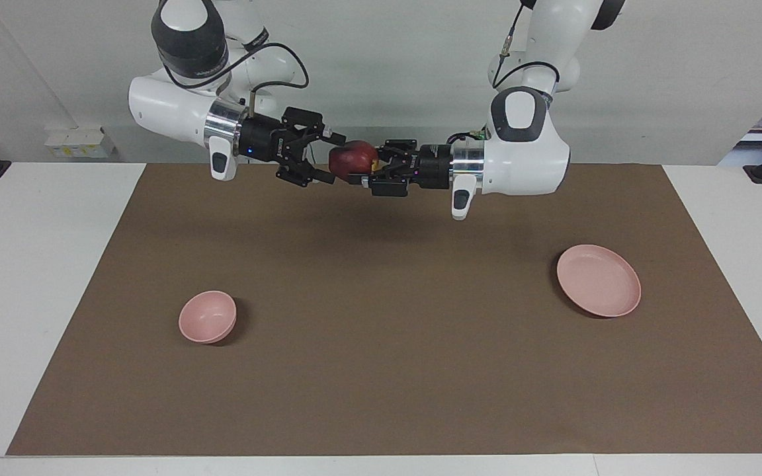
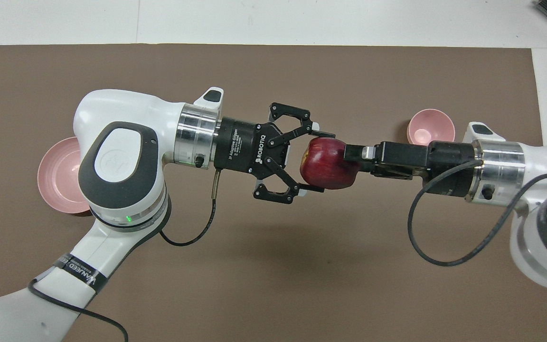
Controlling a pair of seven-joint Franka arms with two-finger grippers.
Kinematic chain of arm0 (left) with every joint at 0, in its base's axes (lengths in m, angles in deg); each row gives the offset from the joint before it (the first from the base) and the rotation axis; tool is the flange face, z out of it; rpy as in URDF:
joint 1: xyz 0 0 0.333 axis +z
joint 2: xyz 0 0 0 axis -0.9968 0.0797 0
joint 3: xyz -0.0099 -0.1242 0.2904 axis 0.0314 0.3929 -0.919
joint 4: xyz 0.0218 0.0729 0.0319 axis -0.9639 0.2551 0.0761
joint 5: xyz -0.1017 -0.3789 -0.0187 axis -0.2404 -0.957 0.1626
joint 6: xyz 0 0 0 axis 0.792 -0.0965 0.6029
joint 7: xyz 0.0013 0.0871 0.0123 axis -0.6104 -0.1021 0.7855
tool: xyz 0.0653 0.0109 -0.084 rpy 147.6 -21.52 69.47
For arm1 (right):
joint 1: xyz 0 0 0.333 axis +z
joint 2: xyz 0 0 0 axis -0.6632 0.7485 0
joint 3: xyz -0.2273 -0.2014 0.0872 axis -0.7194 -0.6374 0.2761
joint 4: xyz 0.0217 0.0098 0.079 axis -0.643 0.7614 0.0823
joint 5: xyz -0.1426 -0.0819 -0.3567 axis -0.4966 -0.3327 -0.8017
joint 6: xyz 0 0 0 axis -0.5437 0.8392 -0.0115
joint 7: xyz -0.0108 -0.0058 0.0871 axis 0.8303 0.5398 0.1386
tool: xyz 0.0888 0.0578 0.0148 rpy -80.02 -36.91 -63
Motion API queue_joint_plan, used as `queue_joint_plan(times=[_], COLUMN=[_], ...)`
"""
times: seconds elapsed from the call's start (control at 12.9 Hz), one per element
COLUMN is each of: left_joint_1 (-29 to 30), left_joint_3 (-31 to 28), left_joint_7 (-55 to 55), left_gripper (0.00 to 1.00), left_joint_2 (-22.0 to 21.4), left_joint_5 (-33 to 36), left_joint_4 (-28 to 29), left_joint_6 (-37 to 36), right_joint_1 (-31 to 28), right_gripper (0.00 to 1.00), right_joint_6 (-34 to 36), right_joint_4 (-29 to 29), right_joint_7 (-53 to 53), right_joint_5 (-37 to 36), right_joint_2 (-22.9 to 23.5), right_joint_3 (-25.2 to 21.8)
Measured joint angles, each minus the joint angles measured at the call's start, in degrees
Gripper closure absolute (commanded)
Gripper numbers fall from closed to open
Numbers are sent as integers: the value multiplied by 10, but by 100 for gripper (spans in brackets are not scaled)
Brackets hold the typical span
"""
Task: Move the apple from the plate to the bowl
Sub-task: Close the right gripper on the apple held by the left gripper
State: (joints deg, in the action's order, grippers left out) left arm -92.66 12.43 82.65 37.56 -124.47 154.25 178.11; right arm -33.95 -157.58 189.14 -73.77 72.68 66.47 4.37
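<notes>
Apple [image 1: 352, 159] midair over the mat [image 1: 381, 370], clamped in left gripper [image 1: 362, 173]; right gripper [image 1: 327, 158] spread wide around it; plate [image 1: 598, 279], bowl [image 1: 207, 317] bare

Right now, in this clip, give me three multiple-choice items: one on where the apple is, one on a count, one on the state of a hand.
1. Where is the apple?
A. On the plate
B. In the bowl
C. In the air, held between the two hands

2. How many pink dishes stand on the brown mat?
A. One
B. Two
C. Three

3. What is the right hand doing?
A. Open, its fingers above and below the apple
B. Shut on the bowl
C. Resting on the mat

Key:
1 C: the left hand grips the apple well above the mat.
2 B: one plate and one bowl, both empty.
3 A: its fingertips stand apart around the apple in the facing view.
</notes>
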Motion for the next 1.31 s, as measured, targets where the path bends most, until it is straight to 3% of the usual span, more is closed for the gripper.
queue_joint_plan(times=[0.77,1.0,1.16,1.24,1.31], left_joint_1=[-21,-23,-23,-23,-23], left_joint_3=[14,15,15,15,14], left_joint_7=[0,0,0,2,5], left_gripper=[100,100,100,99,1], left_joint_2=[-3,-4,-7,-8,-9], left_joint_5=[-17,-17,-18,-19,-19], left_joint_4=[8,10,12,13,14], left_joint_6=[53,54,54,54,54], right_joint_1=[11,11,11,11,12], right_gripper=[0,34,33,28,24], right_joint_6=[-15,-17,-17,-17,-17], right_joint_4=[20,21,22,22,22], right_joint_7=[12,14,25,30,34], right_joint_5=[37,39,39,39,39], right_joint_2=[-5,-7,-9,-10,-10], right_joint_3=[3,3,3,3,3])
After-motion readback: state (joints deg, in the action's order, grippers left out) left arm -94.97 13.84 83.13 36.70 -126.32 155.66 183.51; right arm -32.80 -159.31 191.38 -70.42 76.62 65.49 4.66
